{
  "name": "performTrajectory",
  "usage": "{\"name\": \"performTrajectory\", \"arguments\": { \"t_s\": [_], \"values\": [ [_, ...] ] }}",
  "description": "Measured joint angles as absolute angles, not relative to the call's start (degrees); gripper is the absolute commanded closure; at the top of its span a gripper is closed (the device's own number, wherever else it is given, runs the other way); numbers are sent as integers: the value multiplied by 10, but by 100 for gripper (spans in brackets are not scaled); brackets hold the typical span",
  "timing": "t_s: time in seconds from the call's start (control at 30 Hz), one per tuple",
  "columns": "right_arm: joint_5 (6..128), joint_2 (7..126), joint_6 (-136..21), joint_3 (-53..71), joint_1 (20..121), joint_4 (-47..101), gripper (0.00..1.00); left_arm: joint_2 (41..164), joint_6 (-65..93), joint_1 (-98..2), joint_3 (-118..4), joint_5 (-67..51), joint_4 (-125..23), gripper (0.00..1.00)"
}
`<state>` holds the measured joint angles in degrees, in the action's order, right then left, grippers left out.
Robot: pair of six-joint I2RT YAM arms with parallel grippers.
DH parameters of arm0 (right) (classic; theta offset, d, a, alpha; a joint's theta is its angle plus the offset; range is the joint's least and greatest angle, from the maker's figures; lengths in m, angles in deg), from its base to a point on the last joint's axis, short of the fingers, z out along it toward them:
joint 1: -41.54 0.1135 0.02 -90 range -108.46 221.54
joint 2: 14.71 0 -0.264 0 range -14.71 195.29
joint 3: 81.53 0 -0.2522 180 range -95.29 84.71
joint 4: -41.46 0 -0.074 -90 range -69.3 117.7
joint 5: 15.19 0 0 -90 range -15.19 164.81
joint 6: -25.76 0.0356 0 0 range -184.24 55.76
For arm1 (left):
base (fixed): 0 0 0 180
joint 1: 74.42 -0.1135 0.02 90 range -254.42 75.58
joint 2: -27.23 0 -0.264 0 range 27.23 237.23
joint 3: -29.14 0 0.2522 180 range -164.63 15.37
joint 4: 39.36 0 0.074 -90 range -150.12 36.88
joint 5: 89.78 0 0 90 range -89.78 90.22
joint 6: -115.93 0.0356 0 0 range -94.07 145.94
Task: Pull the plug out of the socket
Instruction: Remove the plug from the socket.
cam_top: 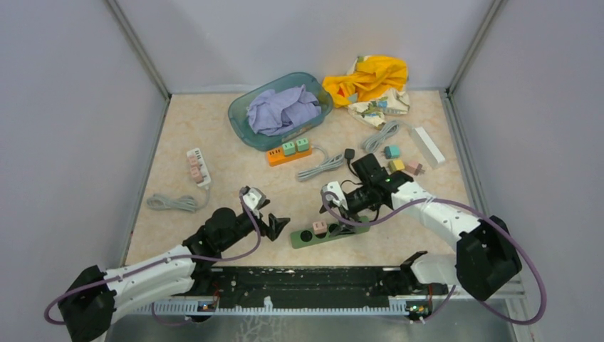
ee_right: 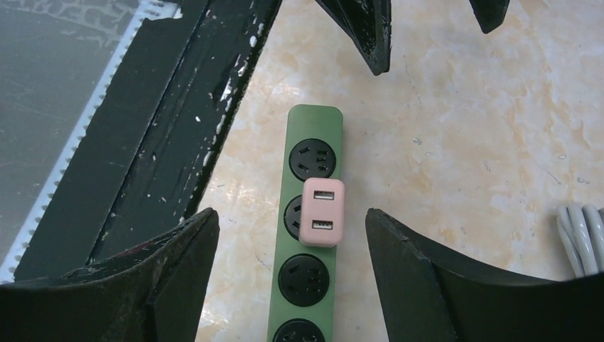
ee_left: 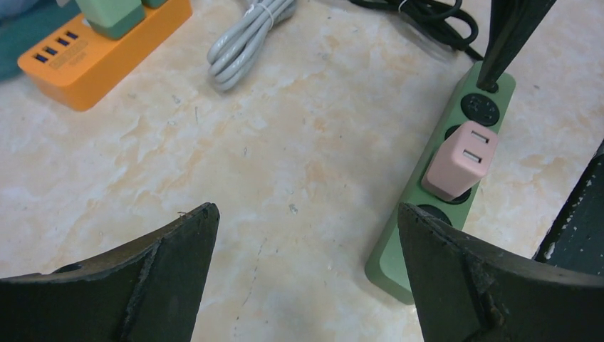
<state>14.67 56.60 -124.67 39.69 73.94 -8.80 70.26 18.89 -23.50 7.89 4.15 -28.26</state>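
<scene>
The right pincer (cam_top: 345,225) hangs released above the green strip (cam_top: 329,234). Its jaws are spread, with a clear gap on either side, and it grasps nothing. The pink plug (ee_right: 322,212) lies below and between its fingers (ee_right: 420,278), touching neither, and sits nearer the finger on the right of the wrist view. The plug is seated upright in the strip, in the second socket from the end farthest from this pincer, with its two USB ports facing up. The strip runs straight ahead from the right pincer, with an open socket beyond the plug and two more on the near side. A black rail (ee_right: 185,107) lies just left of this pincer, along the table (ee_right: 498,142) edge. A grey cable (ee_right: 584,235) shows at its right.

The left pincer (ee_left: 306,214) is also released, jaws as wide as they go, and holds nothing. It sits low over bare table, just off the strip's near end. From it the strip lies ahead and to the right, slanting away, with the plug partway along. One right-pincer finger comes down at the strip's far end. Whether that finger touches the strip cannot be told. Well ahead and to the left of this pincer sits an orange strip (ee_left: 107,53) with a green adapter (ee_left: 110,14) in it.
</scene>
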Motion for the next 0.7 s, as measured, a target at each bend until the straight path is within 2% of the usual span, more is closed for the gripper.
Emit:
{"name": "performTrajectory", "arguments": {
  "t_s": [0.7],
  "values": [
    [250, 588, -1200, 401, 829, -18, 24, 702, 167, -244, 105, 36, -276, 0]
  ]
}}
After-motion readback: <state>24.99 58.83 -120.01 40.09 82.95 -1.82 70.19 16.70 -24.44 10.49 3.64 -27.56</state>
